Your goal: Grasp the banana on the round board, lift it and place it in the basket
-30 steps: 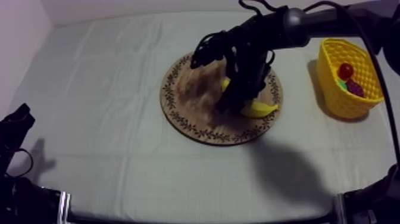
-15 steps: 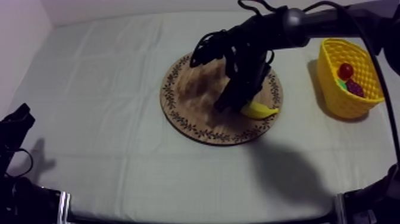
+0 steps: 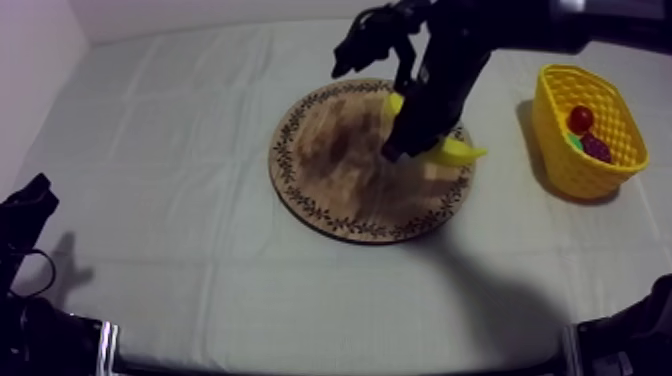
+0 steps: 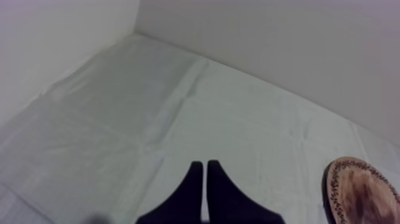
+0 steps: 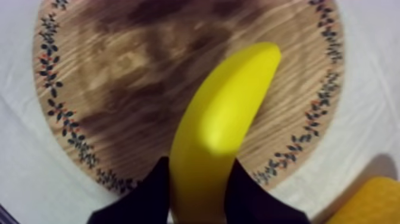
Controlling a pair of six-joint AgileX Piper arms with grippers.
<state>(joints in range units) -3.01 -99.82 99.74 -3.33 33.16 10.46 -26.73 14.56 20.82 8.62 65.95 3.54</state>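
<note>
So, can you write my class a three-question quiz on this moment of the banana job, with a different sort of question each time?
1. True or false: the banana lies loose on the wooden board, with no jaws round it.
2. Pick one. The yellow basket holds: A) nothing; B) a small red fruit with other toy fruit; C) the banana.
3. Fill the gap: the left jaws, over bare cloth, are ____ (open or shut).

Key: 1 false, the right jaws are shut on it over the board; 2 B; 3 shut.
</note>
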